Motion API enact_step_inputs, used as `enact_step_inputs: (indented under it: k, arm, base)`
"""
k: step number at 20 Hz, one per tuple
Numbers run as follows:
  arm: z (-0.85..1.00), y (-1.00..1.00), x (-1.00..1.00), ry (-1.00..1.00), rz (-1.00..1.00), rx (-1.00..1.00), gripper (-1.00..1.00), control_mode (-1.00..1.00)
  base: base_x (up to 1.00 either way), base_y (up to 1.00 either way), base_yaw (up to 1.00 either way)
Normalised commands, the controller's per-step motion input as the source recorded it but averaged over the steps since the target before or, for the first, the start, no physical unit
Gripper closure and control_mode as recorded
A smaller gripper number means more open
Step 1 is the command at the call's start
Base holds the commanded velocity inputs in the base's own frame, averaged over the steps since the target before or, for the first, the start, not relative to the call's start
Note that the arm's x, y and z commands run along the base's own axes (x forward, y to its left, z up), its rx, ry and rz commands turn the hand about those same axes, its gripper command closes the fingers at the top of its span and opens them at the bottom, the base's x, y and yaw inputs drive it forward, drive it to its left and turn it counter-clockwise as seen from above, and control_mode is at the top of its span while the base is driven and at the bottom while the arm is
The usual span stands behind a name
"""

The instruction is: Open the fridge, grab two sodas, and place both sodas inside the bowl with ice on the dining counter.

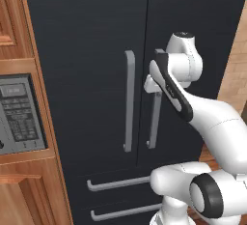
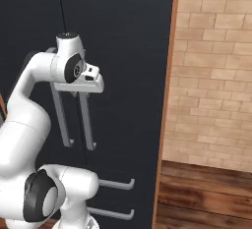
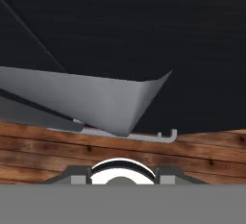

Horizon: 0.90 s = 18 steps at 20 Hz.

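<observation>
- Fridge [image 1: 87, 50] directly ahead, both doors closed; interior hidden.
- Right door handle [image 1: 154, 122] partly covered by the hand; left door handle [image 1: 129, 101] fully visible.
- Gripper [image 2: 83, 91] open near right door handle; fingertips obscured.
- Microwave [image 1: 19, 115] at left, keypad text illegible.
- Brick wall [image 2: 216, 75] seen from right base view.

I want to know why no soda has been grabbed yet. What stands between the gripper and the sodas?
The fridge's two black doors, both closed. The gripper is open near the right door's grey handle.
</observation>
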Motion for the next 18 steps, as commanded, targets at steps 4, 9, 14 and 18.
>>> enact_step_inputs:
  k: [4,9,14,18]
  arm:
    - [0.00,0.00,0.00,0.00,0.00,0.00,-1.00,1.00]
    - [0.00,0.00,0.00,0.00,0.00,0.00,-1.00,1.00]
    - [0.00,0.00,0.00,0.00,0.00,0.00,-1.00,1.00]
    - [0.00,0.00,0.00,0.00,0.00,0.00,-1.00,1.00]
  base:
    - [-0.42,0.00,0.00]
    - [-0.85,0.07,0.02]
    - [-0.21,0.29,0.00]
    - [0.01,0.30,0.00]
